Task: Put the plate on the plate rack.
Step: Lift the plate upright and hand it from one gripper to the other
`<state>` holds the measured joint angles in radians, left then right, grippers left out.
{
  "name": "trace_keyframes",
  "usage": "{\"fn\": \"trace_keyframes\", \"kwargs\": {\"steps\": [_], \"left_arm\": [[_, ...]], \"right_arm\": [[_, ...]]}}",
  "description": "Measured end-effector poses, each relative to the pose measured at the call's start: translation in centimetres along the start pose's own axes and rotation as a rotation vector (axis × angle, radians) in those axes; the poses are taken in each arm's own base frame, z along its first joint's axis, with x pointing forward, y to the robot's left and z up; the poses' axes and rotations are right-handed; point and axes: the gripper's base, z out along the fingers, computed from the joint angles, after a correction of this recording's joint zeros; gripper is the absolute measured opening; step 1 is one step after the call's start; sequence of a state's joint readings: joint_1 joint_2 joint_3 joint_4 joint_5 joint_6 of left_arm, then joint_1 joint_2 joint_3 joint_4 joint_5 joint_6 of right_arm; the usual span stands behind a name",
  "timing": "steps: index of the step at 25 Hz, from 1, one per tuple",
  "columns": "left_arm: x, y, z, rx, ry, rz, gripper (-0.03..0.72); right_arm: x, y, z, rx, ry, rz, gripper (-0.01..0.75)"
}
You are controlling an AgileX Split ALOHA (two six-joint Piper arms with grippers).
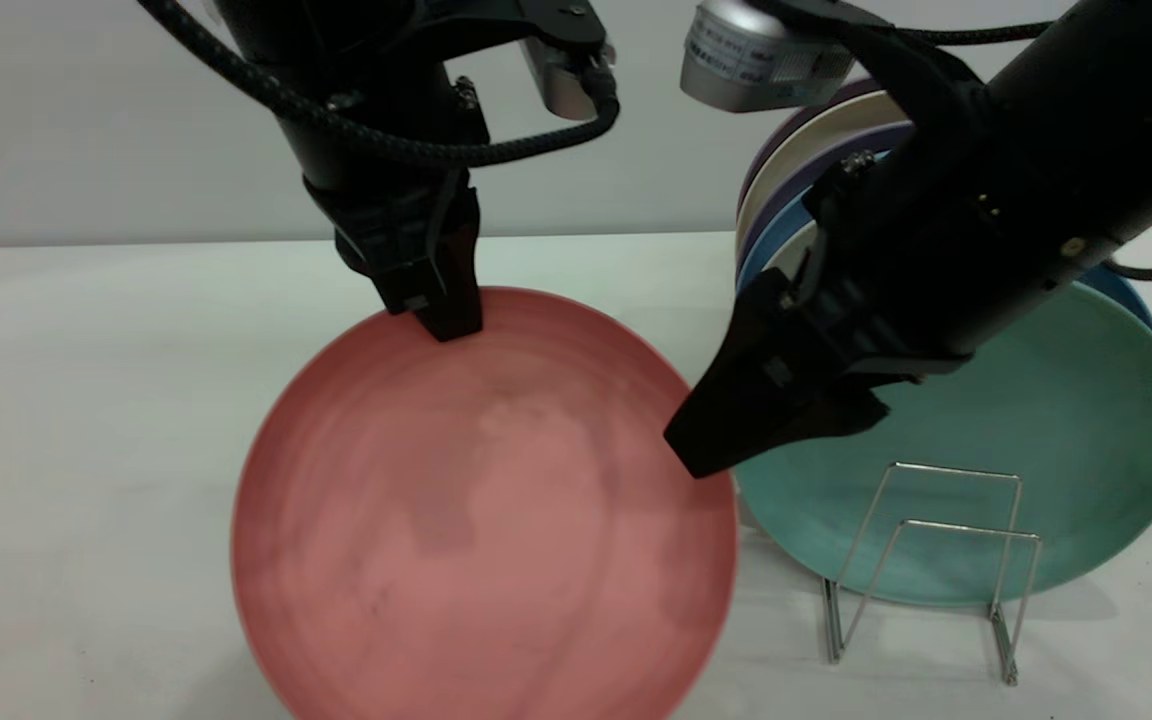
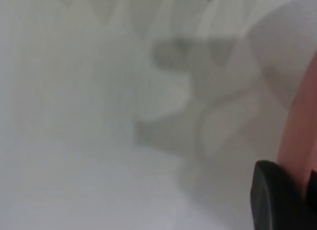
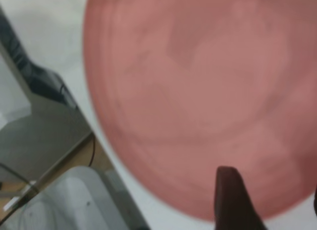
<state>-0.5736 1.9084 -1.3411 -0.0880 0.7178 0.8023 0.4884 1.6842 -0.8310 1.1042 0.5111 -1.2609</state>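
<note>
The salmon-pink plate (image 1: 486,510) is held tilted above the table with its face toward the exterior camera. My left gripper (image 1: 441,315) is shut on its top rim. In the left wrist view the plate's rim (image 2: 302,131) runs between the dark fingers (image 2: 275,200). My right gripper (image 1: 736,445) is open at the plate's right rim, in front of the teal plate. In the right wrist view the plate's face (image 3: 198,91) fills the picture beyond one fingertip (image 3: 229,190). The silver wire plate rack (image 1: 936,560) stands at the front right.
A teal-green plate (image 1: 1056,450) leans upright in the rack. Behind it stand blue (image 1: 771,240), cream and purple plates. The rack's two front loops hold nothing. The white table (image 1: 86,450) stretches to the left.
</note>
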Motion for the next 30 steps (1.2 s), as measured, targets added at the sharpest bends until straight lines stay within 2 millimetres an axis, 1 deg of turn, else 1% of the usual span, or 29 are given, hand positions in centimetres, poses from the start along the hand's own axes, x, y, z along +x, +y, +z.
{"fn": "trace_keyframes", "kwargs": {"steps": [8,13,19,23,25,26,28,30], "left_arm": [[-0.7,-0.7,0.1,-0.001,-0.01,0.038,0.024],[-1.3,-1.2,-0.8,-0.017,-0.035,0.075,0.024],[-1.5,-1.6,-2.4,-0.025,-0.082,0.068,0.024],[-1.6,-1.7,-2.8,-0.027,-0.095,0.066,0.024],[-1.6,-1.7,-2.8,-0.027,-0.094,0.066,0.024],[-1.6,-1.7,-2.8,-0.025,-0.093,0.066,0.024],[-1.6,-1.7,-2.8,-0.022,-0.093,0.063,0.026],[-1.5,-1.8,-2.8,-0.018,-0.084,0.07,0.027]], "right_arm": [[0.0,-1.0,0.5,0.079,-0.021,0.008,0.419],[0.0,-1.2,0.7,0.097,-0.023,0.015,0.419],[0.7,-1.7,2.2,0.087,0.005,0.08,0.419],[0.9,-1.8,2.7,0.07,0.003,0.108,0.409],[0.8,-1.8,2.8,0.061,-0.009,0.111,0.371],[0.8,-1.7,2.8,0.059,-0.013,0.109,0.336],[0.7,-1.7,2.8,0.055,-0.018,0.107,0.241],[0.7,-1.7,2.8,0.05,-0.016,0.102,0.121]]}}
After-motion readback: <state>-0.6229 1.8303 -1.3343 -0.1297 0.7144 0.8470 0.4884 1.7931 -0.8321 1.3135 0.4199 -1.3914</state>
